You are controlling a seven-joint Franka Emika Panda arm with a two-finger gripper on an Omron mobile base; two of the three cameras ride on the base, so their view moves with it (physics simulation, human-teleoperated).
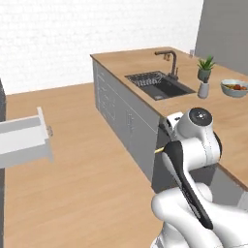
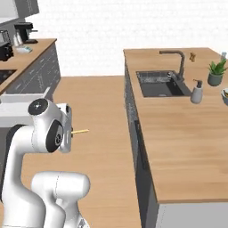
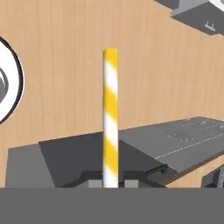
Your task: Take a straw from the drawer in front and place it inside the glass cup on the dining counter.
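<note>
A yellow-and-white striped straw (image 3: pixel 110 118) stands straight up from between my fingertips, and my gripper (image 3: pixel 111 178) is shut on its lower end. From the base views only a short pale-yellow tip of the straw (image 2: pixel 80 132) (image 1: pixel 158 150) pokes out of the gripper (image 2: pixel 69 132) (image 1: pixel 164 148), over the wooden floor. The white drawer (image 1: pixel 23 138) stands pulled open at the left. The dining counter (image 1: pixel 220 128) (image 2: pixel 178 129) with its inset sink (image 1: pixel 160 85) lies to my right. I cannot pick out the glass cup.
On the dining counter stand a dark faucet (image 2: pixel 179 62), a soap bottle (image 2: pixel 197 92), a potted plant (image 1: pixel 205 68) and a bowl (image 1: pixel 235 88). Grey cabinet fronts (image 1: pixel 123 114) run below it. Another worktop (image 2: pixel 26 52) with a coffee machine (image 2: pixel 24 32) is at the left.
</note>
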